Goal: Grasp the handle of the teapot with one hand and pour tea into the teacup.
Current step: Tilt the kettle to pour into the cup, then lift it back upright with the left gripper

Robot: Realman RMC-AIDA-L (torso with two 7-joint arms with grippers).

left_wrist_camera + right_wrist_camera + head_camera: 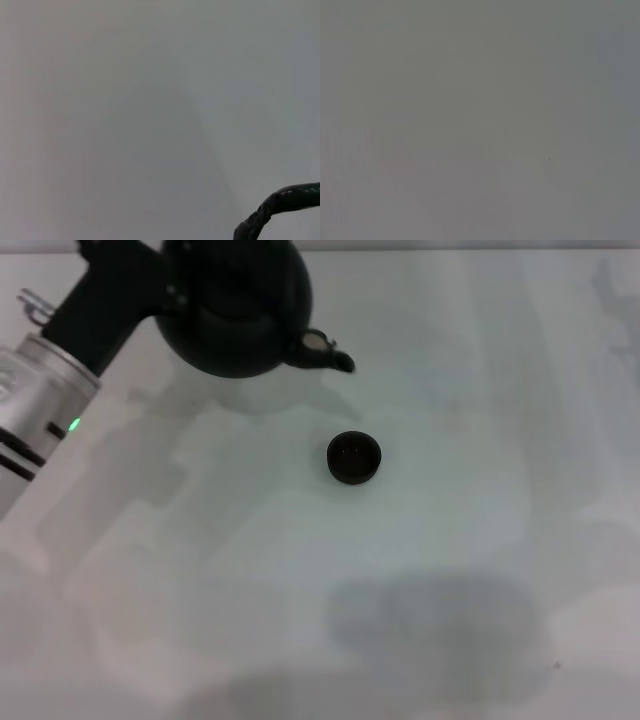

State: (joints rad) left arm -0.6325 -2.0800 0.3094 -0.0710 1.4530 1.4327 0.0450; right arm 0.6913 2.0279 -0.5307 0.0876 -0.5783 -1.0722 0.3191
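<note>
In the head view, the teapot [238, 310] sits at the upper left of the frame, its round black body partly cut off by the top edge. Its short spout [322, 350] points toward the right and slightly down the frame, with a pale patch at the top of the spout. The shadow under the teapot falls apart from its body on the white table [470, 540], so the pot appears to be lifted rather than resting, though contact cannot be judged for certain.

The left arm [60, 370] enters from the left edge, silver at the wrist with a small green light, then black where it reaches the teapot. The left pincer [170, 275] lies at the top of the pot, at the upper edge of the frame; whether its fingers are closed around anything cannot be told from here. In the left wrist view, a stretch of the dark, rough handle [280, 205] curves across the lower right corner against the pale table.

The teacup [354, 458] stands on the table just below and to the right of the spout tip, near the centre of the frame, apart from the teapot.

The right pincer appears in no view; the right wrist view shows only a plain grey surface.
</note>
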